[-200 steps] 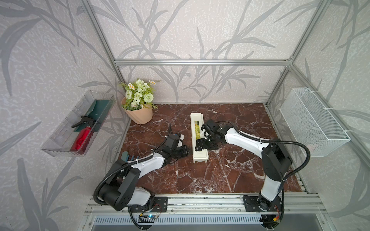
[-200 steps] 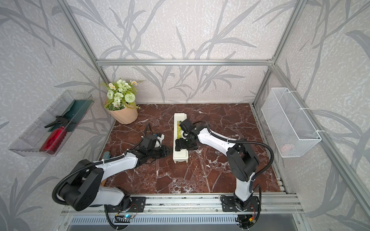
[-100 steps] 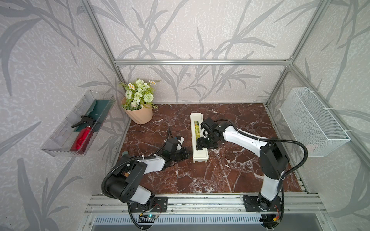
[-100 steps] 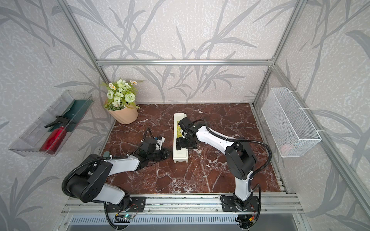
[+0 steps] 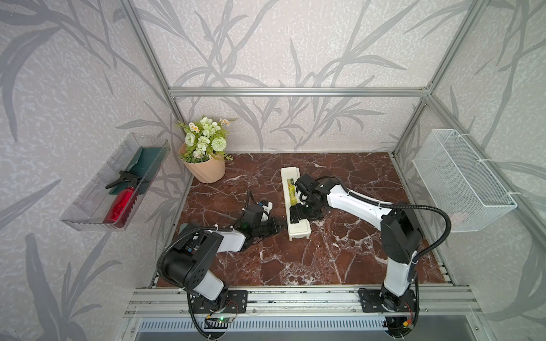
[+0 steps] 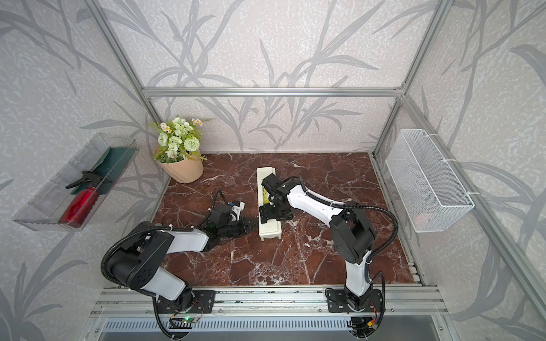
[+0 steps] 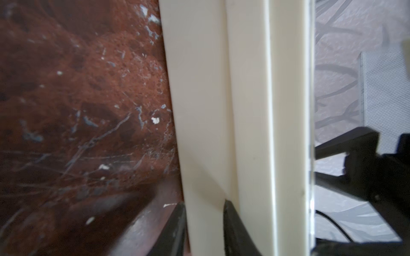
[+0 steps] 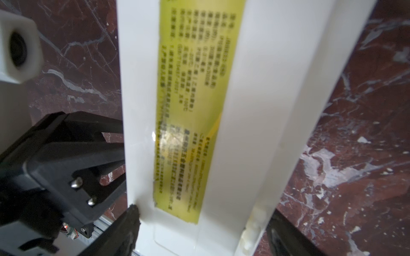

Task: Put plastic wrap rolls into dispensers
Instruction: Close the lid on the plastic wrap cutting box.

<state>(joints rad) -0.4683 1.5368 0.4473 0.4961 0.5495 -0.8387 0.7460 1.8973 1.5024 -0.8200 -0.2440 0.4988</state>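
Top views both show the long cream box (image 5: 288, 174) (image 6: 266, 172) lying flat on the marble table (image 5: 339, 251). It sits about mid-table and runs from far to near. Its lid (image 5: 298, 228) is down, with a yellow-green label (image 5: 291, 190) along the top. With the lid down, whatever is inside is hidden from me.

The right claw (image 5: 302, 217) (image 6: 273, 215) sits over the box a little nearer than its middle, spread wide across it. In the right wrist view its 2 fingers stand astride the box (image 8: 255, 88). 1 fingertip (image 8: 132, 218) touches the left edge of the lid, just by the end of the label (image 8: 193, 99). The other is down beside the right wall.

The left claw (image 5: 278, 228) (image 6: 251, 226) lies low over the table, pointing at the box's left side close to its near end. In the left wrist view its 2 fingertips stand a little apart against the cream side (image 7: 199, 110). 1 (image 7: 175, 226) is at table level and 1 (image 7: 233, 221) is at the seam under the lid. I cannot tell whether they pinch anything or only rest against it.

At the far left stands a flower pot (image 5: 206, 172). A clear tray (image 5: 88, 220) on the left wall holds a red bottle (image 5: 121, 203). A white wire basket (image 5: 461, 183) hangs on the right wall.
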